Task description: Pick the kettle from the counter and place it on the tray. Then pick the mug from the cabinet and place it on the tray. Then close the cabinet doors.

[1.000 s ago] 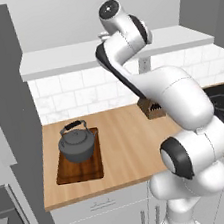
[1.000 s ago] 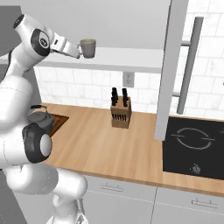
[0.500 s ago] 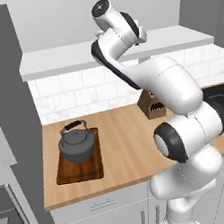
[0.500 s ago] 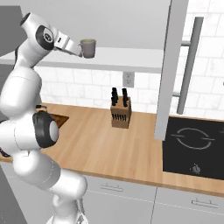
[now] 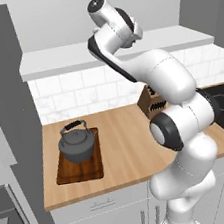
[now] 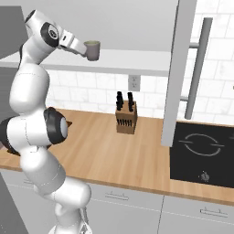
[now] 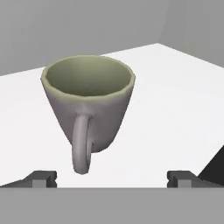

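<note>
The arm's own bulk hides the gripper [image 7: 112, 177] from the left; raised high, jaws spread wide and empty, it faces the mug [image 7: 89, 107] upright on the white cabinet shelf [image 7: 175, 105]. The kettle [image 5: 77, 143] sits on the tray [image 5: 79, 161], left on the bench [image 5: 124, 147].

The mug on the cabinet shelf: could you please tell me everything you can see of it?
The mug is small and grey with a pale green inside and rim, tapering toward its base. It looks glazed and empty. It stands upright on the white shelf, its single loop handle turned toward the hand camera. The gripper is open, its fingertips wide on either side just short of the mug, not touching it. In the right base view it sits right at the gripper's end.
</note>
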